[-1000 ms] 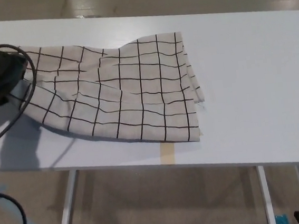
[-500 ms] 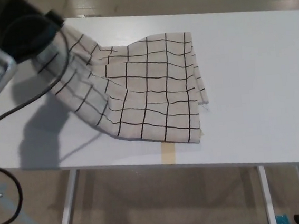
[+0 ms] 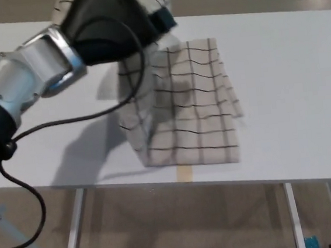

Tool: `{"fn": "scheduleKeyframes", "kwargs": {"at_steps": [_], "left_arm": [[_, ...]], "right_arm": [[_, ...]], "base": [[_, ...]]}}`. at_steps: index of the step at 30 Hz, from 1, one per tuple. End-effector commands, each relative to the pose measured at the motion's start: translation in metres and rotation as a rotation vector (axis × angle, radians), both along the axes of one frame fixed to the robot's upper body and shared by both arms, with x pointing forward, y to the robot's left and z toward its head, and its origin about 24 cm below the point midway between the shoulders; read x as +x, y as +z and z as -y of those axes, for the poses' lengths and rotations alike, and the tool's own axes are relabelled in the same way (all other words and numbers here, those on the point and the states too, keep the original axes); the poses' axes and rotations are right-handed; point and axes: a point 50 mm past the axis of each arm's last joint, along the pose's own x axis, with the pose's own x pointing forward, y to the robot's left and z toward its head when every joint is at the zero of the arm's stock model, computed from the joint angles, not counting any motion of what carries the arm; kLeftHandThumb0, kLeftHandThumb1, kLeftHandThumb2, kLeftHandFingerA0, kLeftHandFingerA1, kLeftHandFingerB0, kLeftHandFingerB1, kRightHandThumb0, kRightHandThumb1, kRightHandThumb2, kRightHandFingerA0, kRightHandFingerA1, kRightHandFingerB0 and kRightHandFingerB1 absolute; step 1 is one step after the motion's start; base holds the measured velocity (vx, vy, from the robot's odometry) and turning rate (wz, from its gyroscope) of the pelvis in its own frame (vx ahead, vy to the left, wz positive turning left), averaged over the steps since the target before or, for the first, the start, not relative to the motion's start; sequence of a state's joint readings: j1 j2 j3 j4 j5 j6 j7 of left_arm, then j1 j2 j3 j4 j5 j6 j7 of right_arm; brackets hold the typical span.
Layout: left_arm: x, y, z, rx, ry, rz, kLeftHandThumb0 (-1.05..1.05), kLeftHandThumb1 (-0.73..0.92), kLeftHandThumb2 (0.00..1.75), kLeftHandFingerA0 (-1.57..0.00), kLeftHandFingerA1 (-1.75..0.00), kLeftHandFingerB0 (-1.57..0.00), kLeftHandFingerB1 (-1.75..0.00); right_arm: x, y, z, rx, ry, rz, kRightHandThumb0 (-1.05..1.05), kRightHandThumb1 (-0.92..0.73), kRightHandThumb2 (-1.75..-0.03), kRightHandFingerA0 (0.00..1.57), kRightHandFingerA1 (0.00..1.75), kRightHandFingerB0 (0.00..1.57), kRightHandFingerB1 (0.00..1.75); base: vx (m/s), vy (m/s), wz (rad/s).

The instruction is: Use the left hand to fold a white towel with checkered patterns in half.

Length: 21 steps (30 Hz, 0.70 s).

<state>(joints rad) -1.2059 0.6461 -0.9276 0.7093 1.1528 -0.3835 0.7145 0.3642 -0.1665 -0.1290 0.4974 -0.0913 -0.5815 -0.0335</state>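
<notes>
nearest, a strip of tan tape point(image 3: 185, 173) on the front edge of the white counter point(image 3: 291, 88), just below the towel's front hem. counter legs point(image 3: 75, 226) show under it, over a tan floor point(image 3: 187, 227). white checkered towel point(image 3: 196, 109) lies on the counter's middle, its right part flat, its left side lifted off the surface and rising steeply toward the back. black cable point(image 3: 48, 126) loops from the silver forearm point(image 3: 25, 70) at left. left hand point(image 3: 111, 21), black, is raised over the far left of the towel, fingers closed on the lifted towel edge, which sticks out past the hand near the far counter edge. right hand is out of sight.
</notes>
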Motion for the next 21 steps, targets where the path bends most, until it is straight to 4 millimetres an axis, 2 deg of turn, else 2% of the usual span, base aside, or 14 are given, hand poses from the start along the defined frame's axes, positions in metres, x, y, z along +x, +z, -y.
{"fn": "scheduleKeyframes", "kwargs": {"at_steps": [1,2,3,4,5,6,7,8,9,13,14,15,19,21], "left_arm": [[-0.007,-0.020,0.021,0.095,-0.064,-0.027,-0.29,0.50,0.58,-0.95,-1.69,-0.87,-1.49],[-0.008,-0.026,0.026,0.114,-0.076,-0.030,-0.29,0.50,0.58,-0.95,-1.69,-0.87,-1.49],[-0.008,-0.026,0.027,0.120,-0.077,-0.030,-0.29,0.35,0.77,-1.25,-1.41,-1.02,-1.23],[-0.009,-0.029,0.031,0.134,-0.082,-0.051,-0.36,0.48,0.61,-0.94,-1.61,-0.97,-1.28],[-0.009,-0.031,0.033,0.142,-0.085,-0.067,-0.36,0.48,0.61,-0.94,-1.61,-0.97,-1.28],[-0.010,-0.038,0.037,0.170,-0.060,-0.130,-0.39,0.52,0.56,-0.83,-1.17,-0.91,-0.69],[-0.011,-0.042,0.039,0.193,-0.043,-0.174,-0.39,0.52,0.56,-0.83,-1.17,-0.91,-0.69],[-0.012,-0.053,0.044,0.253,0.028,-0.255,-0.65,0.61,0.59,-0.39,-0.45,-0.40,-0.33],[-0.014,-0.068,0.049,0.322,0.123,-0.377,-0.71,0.62,0.60,-0.22,-0.30,-0.26,-0.31],[-0.019,-0.092,0.053,0.323,0.255,-0.621,-0.79,0.61,0.59,0.00,-0.21,-0.11,-0.28],[-0.022,-0.100,0.054,0.343,0.282,-0.648,-0.76,0.47,0.89,0.00,-0.15,-0.09,-0.37],[-0.023,-0.102,0.054,0.351,0.289,-0.649,-0.76,0.47,0.89,0.00,-0.15,-0.09,-0.37],[-0.028,-0.114,0.059,0.415,0.290,-0.611,-0.38,0.25,0.89,0.00,-0.50,0.00,-0.47],[-0.030,-0.120,0.066,0.449,0.281,-0.617,-0.38,0.25,0.89,0.00,-0.50,0.00,-0.46]], "right_arm": [[0.000,0.000,0.000,0.004,-0.019,-0.007,-0.24,-0.57,-0.57,0.57,0.48,0.56,0.49],[-0.001,-0.001,0.000,0.006,-0.024,-0.010,-0.24,-0.57,-0.57,0.57,0.48,0.56,0.49],[0.002,0.000,-0.001,0.007,-0.024,-0.007,-0.24,-0.57,-0.57,0.57,0.48,0.56,0.49],[0.005,0.000,-0.002,0.011,-0.023,0.000,-0.24,-0.56,-0.57,0.57,0.48,0.56,0.49],[0.005,0.000,-0.002,0.013,-0.022,0.002,-0.24,-0.56,-0.57,0.57,0.48,0.56,0.49],[0.007,0.001,-0.003,0.016,-0.021,0.009,-0.23,-0.56,-0.56,0.58,0.48,0.57,0.49],[0.009,0.001,-0.004,0.018,-0.020,0.013,-0.23,-0.56,-0.56,0.58,0.48,0.57,0.49],[0.009,0.001,-0.004,0.012,-0.016,0.016,-0.23,-0.56,-0.56,0.59,0.48,0.57,0.49],[0.009,0.002,-0.003,0.001,-0.009,0.015,-0.23,-0.56,-0.56,0.59,0.48,0.57,0.49],[0.012,0.003,-0.003,0.002,0.000,0.016,-0.22,-0.56,-0.56,0.58,0.48,0.56,0.49],[0.015,0.004,-0.002,0.000,0.011,0.025,-0.22,-0.56,-0.56,0.60,0.48,0.56,0.49],[0.016,0.004,-0.001,-0.002,0.015,0.029,-0.22,-0.56,-0.56,0.60,0.48,0.56,0.49],[0.016,0.004,0.000,-0.012,0.021,0.041,-0.22,-0.57,-0.58,0.63,0.49,0.57,0.51],[0.014,0.003,-0.002,-0.006,0.017,0.046,-0.21,-0.57,-0.58,0.63,0.49,0.57,0.51]], "base": [[0.00,0.000,0.00],[0.00,0.000,0.00],[0.00,0.000,0.00],[0.00,0.000,0.00],[0.00,0.000,0.00],[0.00,0.000,0.00],[0.00,0.000,0.00],[0.00,0.000,0.00],[0.00,0.000,0.00],[0.00,0.000,0.00],[0.00,0.000,0.00],[0.00,0.000,0.00],[0.00,0.000,0.00],[0.00,0.000,0.00]]}}
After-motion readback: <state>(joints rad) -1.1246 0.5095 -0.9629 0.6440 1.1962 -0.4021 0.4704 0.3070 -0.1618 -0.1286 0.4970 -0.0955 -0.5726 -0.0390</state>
